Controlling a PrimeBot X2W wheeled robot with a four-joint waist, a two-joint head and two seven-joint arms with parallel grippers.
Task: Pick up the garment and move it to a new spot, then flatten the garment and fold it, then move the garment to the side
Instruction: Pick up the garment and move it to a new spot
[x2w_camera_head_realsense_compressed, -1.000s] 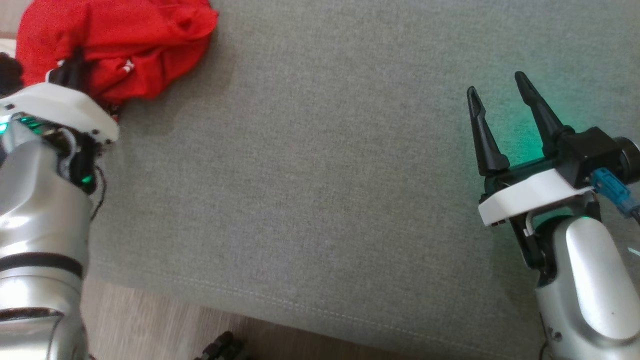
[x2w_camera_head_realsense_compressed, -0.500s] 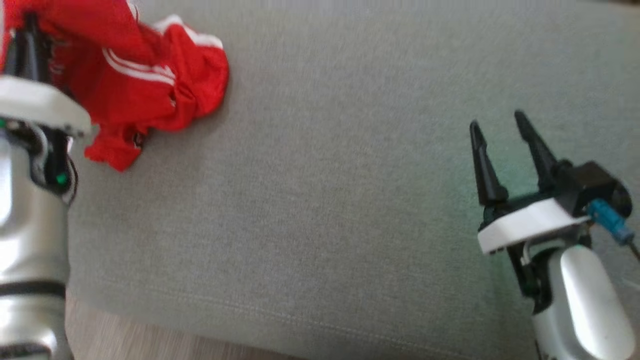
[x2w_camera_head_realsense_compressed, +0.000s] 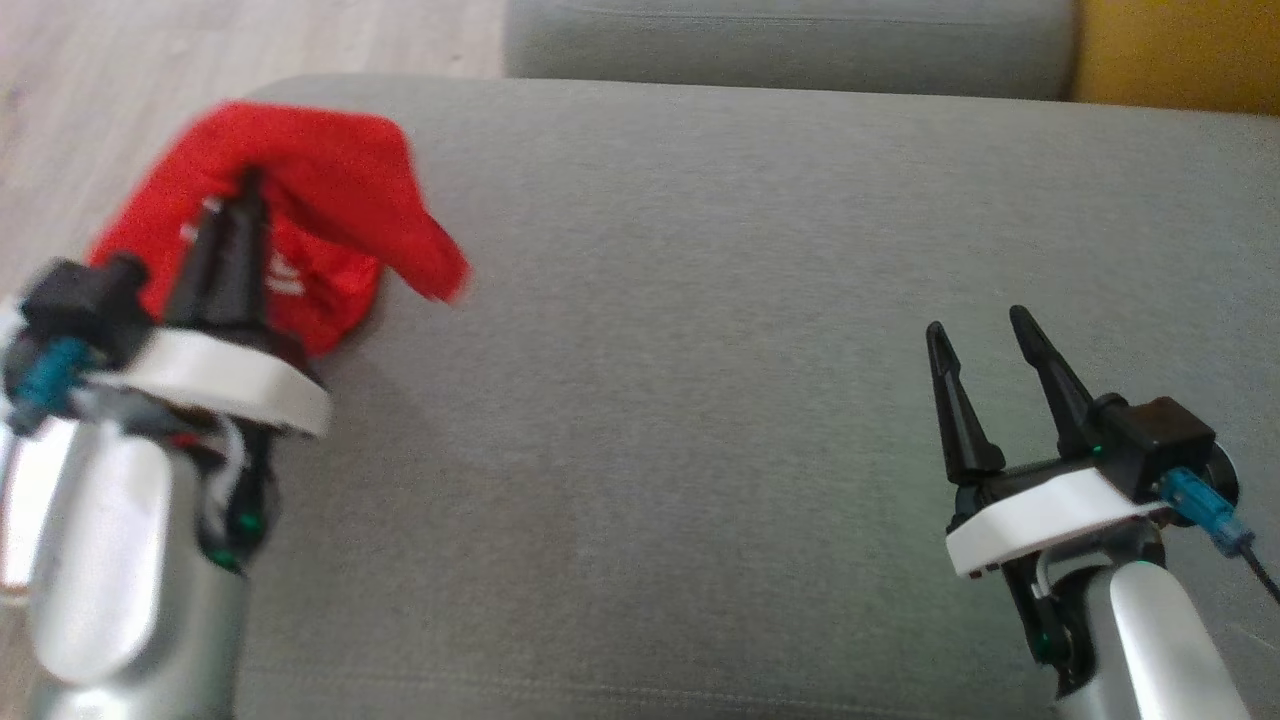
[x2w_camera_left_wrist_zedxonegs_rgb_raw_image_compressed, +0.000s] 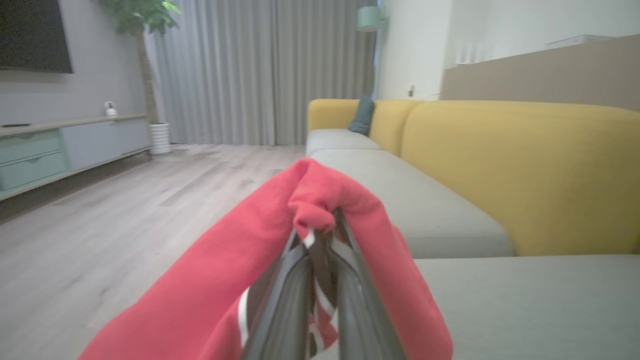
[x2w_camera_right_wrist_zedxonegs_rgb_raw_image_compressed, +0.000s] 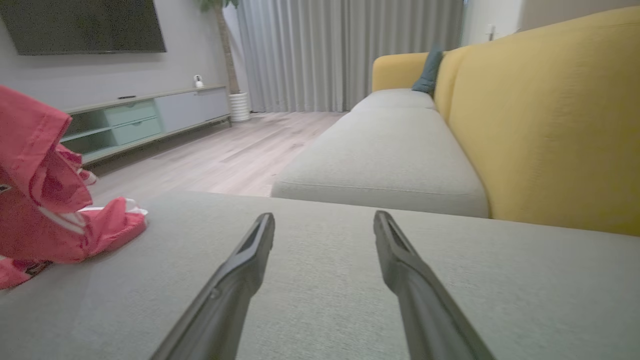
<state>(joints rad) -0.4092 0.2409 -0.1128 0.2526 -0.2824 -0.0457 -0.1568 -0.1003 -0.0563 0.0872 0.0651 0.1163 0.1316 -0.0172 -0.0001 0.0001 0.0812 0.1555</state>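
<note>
**Garment now lifted at the seat's far-left corner**

Raised since a moment ago, the red garment (x2w_camera_head_realsense_compressed: 330, 190) was a heap on the grey seat (x2w_camera_head_realsense_compressed: 700, 350) and now drapes over the left gripper (x2w_camera_head_realsense_compressed: 247, 182), whose fingers are pinched together on a fold of it. In the right wrist view its lower folds seem to touch the seat. It hangs at the far-left corner, with wooden floor (x2w_camera_head_realsense_compressed: 150, 50) just beyond. The right gripper (x2w_camera_head_realsense_compressed: 977, 320) hovers well apart, fingers spread around nothing. Bare seat lies between them. The head camera has tilted up, bringing the seat's far edge into sight.
</note>
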